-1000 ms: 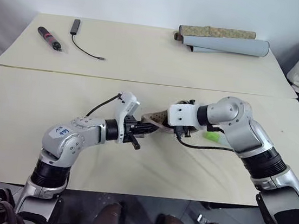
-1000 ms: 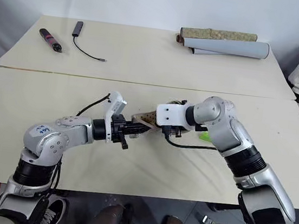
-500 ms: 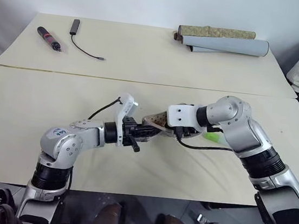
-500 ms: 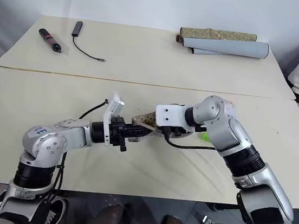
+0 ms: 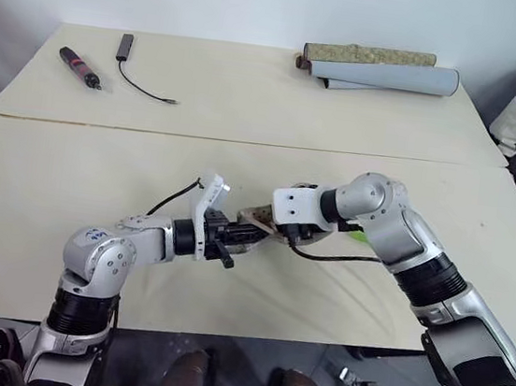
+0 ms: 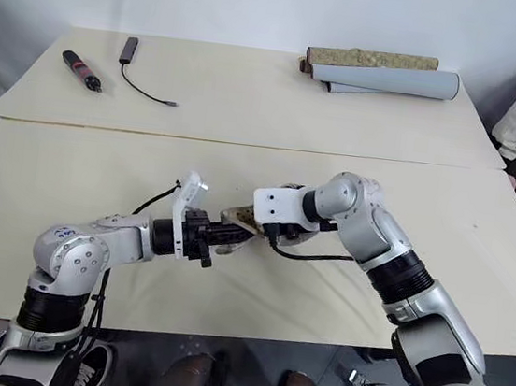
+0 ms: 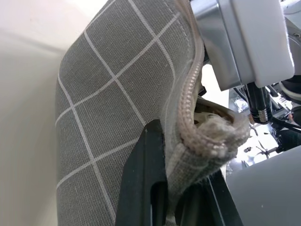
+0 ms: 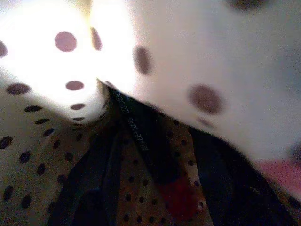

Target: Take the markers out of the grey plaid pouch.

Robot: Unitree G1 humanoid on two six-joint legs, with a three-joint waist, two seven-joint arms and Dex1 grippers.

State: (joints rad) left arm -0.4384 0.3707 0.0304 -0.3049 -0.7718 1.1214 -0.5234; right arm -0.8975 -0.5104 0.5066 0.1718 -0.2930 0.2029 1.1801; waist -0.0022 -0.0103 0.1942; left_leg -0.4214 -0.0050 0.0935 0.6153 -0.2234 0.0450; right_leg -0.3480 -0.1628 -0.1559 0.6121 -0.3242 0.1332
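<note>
The grey plaid pouch, soft woven fabric with thin white grid lines and a dotted brownish lining, is held above the near table at its centre, its zipper edge pinched in the closed left gripper. Over the last second both arms have sunk slightly and the right gripper has pushed leftward into the pouch mouth. Its fingers are partly open; a slim dark marker with a red end lies inside just ahead of it, so extraction seems close, while a light green marker already lies on the table behind the right forearm.

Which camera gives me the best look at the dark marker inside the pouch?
The right wrist view: it looks into the dotted lining at the dark marker and its red end. The left wrist view shows the pouch from outside, its zipper edge pinched by the left fingers. Both eye views hide the marker.
</note>
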